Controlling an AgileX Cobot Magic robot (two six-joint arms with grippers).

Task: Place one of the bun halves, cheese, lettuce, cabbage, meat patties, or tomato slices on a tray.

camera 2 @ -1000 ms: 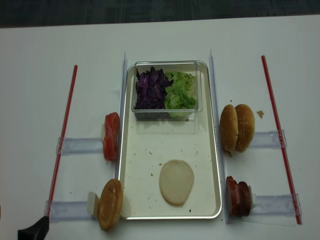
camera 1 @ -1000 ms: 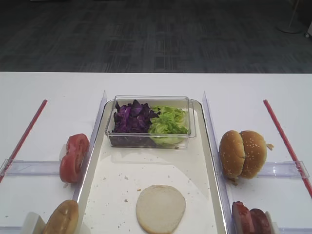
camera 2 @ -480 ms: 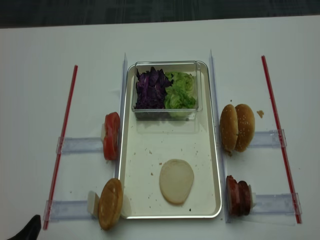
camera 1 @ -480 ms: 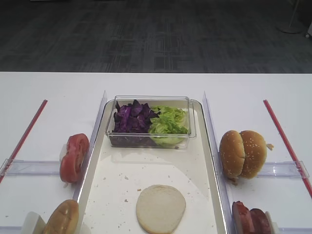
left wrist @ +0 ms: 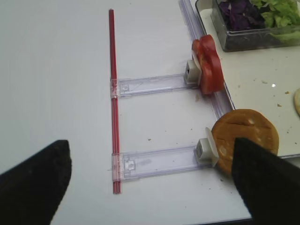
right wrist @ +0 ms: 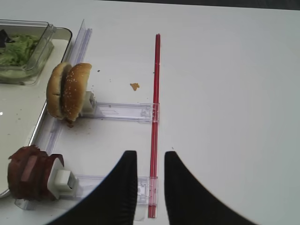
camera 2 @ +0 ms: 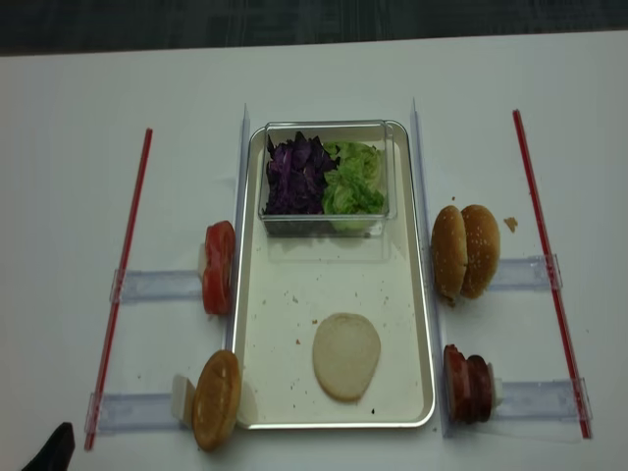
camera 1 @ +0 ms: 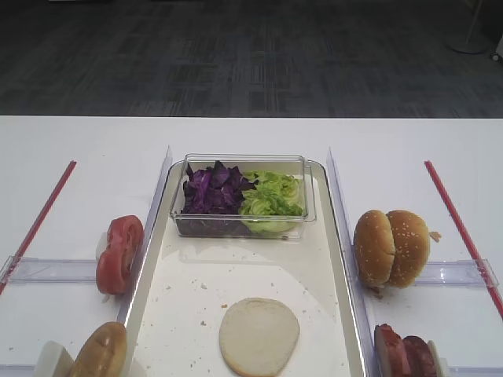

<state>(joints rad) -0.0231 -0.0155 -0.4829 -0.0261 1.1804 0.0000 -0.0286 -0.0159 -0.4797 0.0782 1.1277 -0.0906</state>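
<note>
On the cream tray (camera 1: 236, 271) (camera 2: 334, 285) one bun half (camera 1: 259, 335) (camera 2: 346, 356) lies cut face up. Another bun half (left wrist: 246, 138) (camera 2: 217, 398) stands on edge in a holder left of the tray, with tomato slices (left wrist: 208, 70) (camera 1: 119, 253) behind it. Cabbage (camera 1: 211, 188) and lettuce (camera 1: 272, 196) share a clear box. Meat patties (right wrist: 30, 173) (camera 2: 468, 384) stand to the tray's right. No cheese shows. My left gripper (left wrist: 150, 183) hangs wide open and empty near that standing bun half. My right gripper (right wrist: 150, 154) is narrowly open and empty over a red strip (right wrist: 154, 117).
Two sesame bun halves stand on edge in a clear holder right of the tray. Clear rail holders (left wrist: 154, 161) and a red strip (left wrist: 112, 93) lie on the white table to the left. A crumb (right wrist: 135, 86) sits by the right strip.
The black tip of my left arm at the lower left of the realsense view has drawn back toward the corner. Nothing on the table has moved.
</note>
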